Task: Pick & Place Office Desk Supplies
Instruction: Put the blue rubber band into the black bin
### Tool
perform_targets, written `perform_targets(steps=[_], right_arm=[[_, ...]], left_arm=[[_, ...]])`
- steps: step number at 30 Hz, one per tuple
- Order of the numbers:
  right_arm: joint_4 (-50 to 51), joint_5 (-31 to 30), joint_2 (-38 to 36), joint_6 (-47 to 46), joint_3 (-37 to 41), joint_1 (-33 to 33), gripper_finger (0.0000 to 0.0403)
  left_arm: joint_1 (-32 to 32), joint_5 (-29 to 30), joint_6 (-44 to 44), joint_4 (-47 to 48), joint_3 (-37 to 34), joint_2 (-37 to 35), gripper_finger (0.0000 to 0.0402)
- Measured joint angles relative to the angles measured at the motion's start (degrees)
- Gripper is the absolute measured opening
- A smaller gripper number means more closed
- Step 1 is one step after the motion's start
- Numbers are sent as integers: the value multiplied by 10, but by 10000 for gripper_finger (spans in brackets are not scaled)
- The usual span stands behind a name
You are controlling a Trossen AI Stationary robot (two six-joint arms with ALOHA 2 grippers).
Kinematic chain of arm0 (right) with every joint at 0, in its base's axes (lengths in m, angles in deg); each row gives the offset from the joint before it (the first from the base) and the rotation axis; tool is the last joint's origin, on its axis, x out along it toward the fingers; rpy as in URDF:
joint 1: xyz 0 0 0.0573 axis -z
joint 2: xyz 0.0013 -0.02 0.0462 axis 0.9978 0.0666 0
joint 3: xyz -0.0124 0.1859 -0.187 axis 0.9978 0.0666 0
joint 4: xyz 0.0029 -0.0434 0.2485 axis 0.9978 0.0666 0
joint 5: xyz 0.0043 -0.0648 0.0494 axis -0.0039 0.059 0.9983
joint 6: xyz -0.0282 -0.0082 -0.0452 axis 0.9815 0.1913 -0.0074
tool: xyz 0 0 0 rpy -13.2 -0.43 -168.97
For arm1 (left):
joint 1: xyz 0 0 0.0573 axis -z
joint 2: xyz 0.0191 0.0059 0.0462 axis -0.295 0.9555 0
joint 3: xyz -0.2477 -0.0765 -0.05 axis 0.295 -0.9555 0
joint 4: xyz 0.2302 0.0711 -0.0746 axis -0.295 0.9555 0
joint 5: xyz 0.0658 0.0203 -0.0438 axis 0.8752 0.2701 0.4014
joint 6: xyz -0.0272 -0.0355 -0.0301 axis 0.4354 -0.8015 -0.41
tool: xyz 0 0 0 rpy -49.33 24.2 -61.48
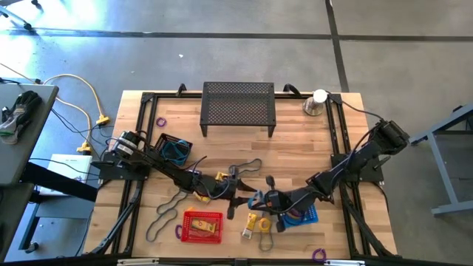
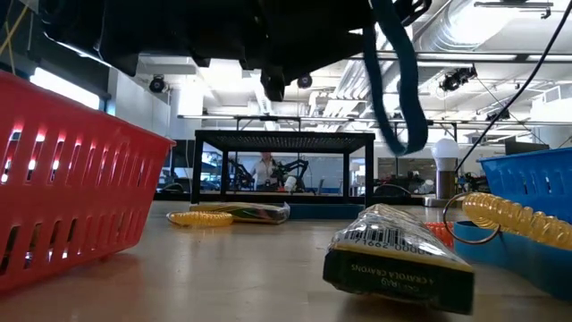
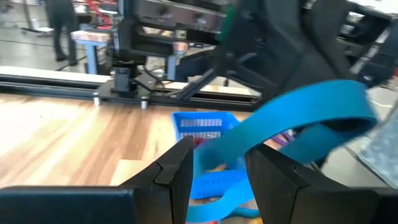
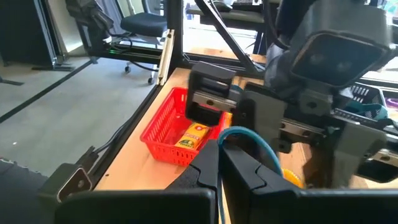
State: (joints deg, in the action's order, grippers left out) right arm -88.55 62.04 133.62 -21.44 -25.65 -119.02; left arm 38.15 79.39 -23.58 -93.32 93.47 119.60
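Left to right: red basket (image 1: 202, 227) on the counter (image 1: 295, 148); left end effector (image 1: 235, 198) reaching for a teal band (image 3: 292, 124) lifted above the counter centre; right end effector (image 1: 260, 199) clenched on the same band; blue basket (image 1: 304, 216) beside them.

A teal band loop (image 3: 292, 127) is held up above the desk (image 1: 295, 148); yellow blocks (image 1: 256, 222) and dark loops (image 1: 166, 214) are scattered below.
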Motion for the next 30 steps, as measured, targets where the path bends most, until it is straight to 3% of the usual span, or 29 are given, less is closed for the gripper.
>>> perform_targets(steps=[15, 30], right_arm=[[1, 8, 0, 0, 0, 0, 2], [10, 14, 0, -10, 0, 0, 2]], left_arm=[[0, 6, 0, 0, 0, 0, 126], [2, -2, 44, 0, 0, 0, 10]])
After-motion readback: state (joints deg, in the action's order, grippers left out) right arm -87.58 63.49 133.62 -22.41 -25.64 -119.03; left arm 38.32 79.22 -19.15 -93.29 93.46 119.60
